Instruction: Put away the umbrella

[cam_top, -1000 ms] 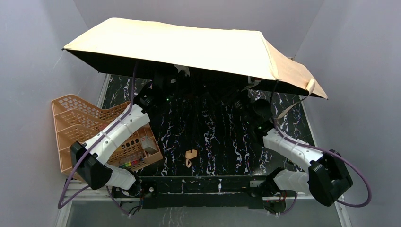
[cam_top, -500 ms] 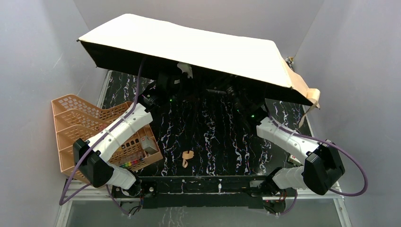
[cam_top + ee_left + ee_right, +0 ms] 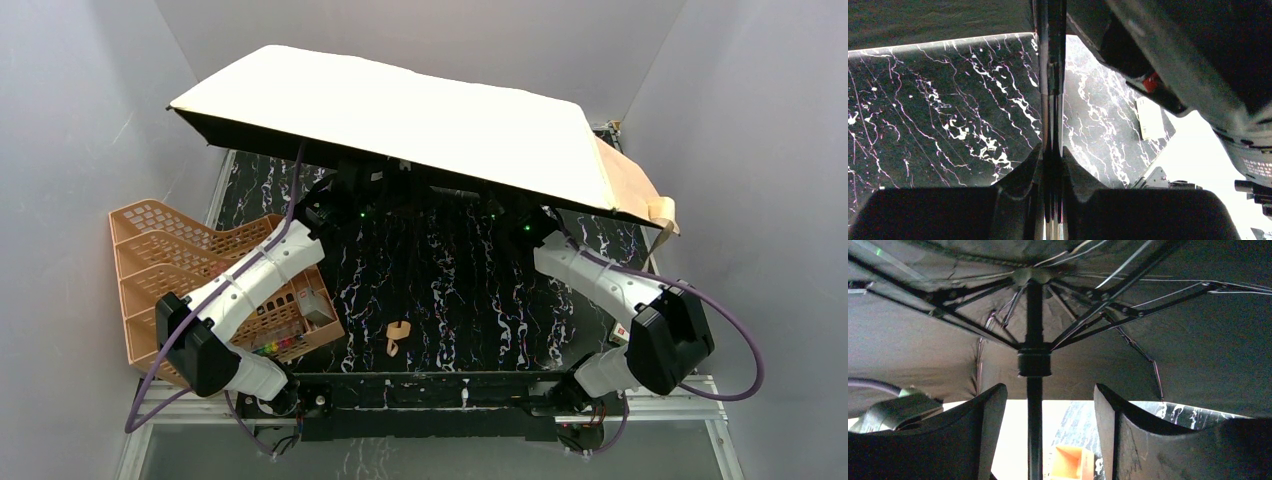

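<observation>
Over the last second the umbrella (image 3: 400, 120) has shifted only slightly: its tan canopy (image 3: 300, 90) and the floppy right corner near the right wall sit about where they were. The right arm (image 3: 600, 285) has folded inward, reaching under the canopy toward the middle. The umbrella is fully open, held up in the air above the surface (image 3: 450, 290), black side down, with its tan handle (image 3: 397, 338) and strap low near the front edge; we can't tell if it touches the surface. The left gripper (image 3: 1053, 152) is clamped narrow on the black shaft (image 3: 1053, 75). The right gripper (image 3: 1048, 390) is wide, its fingers straddling the shaft on either side without touching it, just short of the runner (image 3: 1034, 362) where the ribs (image 3: 1128, 285) meet. We judge the right arm's shift as lining up to grab the runner and collapse the canopy; folding hasn't started, so the task is early. The orange rack (image 3: 160, 250) sits at the left, apart from the umbrella. For writing, a white label (image 3: 1150, 117) shows in the left wrist view but is too blurred to read. There is faint print on the arm housing at the lower right of that view, also unreadable, and no brand is legible anywhere.
</observation>
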Available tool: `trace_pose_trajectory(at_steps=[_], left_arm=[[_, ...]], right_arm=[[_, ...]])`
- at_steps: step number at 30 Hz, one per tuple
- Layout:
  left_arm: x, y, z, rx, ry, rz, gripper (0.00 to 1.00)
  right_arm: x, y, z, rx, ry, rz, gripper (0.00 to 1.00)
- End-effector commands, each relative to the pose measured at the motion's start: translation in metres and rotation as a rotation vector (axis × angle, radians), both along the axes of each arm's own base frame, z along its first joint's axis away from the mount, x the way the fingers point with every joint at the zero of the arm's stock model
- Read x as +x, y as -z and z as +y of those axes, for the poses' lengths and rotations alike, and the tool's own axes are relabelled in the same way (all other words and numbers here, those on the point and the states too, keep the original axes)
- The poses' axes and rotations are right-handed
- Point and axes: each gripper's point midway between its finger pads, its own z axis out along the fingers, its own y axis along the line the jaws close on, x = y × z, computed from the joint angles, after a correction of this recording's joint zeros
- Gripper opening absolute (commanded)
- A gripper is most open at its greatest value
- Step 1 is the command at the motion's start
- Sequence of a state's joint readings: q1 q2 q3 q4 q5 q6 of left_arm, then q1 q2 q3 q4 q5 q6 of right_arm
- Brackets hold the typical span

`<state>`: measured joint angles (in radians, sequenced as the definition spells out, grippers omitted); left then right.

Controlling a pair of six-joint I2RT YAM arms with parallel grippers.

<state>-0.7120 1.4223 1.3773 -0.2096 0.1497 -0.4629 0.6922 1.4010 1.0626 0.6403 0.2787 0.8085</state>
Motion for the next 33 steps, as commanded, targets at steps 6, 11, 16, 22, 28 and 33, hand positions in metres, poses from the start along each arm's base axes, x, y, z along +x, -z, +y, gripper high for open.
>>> trace_pose_trajectory(at_steps=[6,11,16,22,28,33], left_arm=[[-0.013,-0.023,0.002,-0.043,0.041,-0.061,0.00],[-0.013,-0.023,0.000,-0.042,0.051,-0.061,0.00],[-0.014,-0.020,-0.002,-0.038,0.063,-0.052,0.00],[-0.015,-0.015,-0.002,-0.032,0.068,-0.043,0.00],[-0.017,-0.009,0.000,-0.021,0.063,-0.033,0.00],[-0.012,-0.015,0.012,-0.019,-0.005,-0.061,0.00]], right_arm=[[0.013,-0.042,-0.012,0.168,0.001,-0.028,0.69],[0.018,-0.046,-0.012,0.181,-0.012,-0.033,0.64],[0.023,-0.047,-0.009,0.182,-0.023,-0.036,0.63],[0.030,-0.047,-0.007,0.184,-0.029,-0.036,0.58],[0.031,-0.056,-0.008,0.191,-0.040,-0.112,0.10],[0.024,-0.052,-0.008,0.139,-0.071,-0.155,0.00]])
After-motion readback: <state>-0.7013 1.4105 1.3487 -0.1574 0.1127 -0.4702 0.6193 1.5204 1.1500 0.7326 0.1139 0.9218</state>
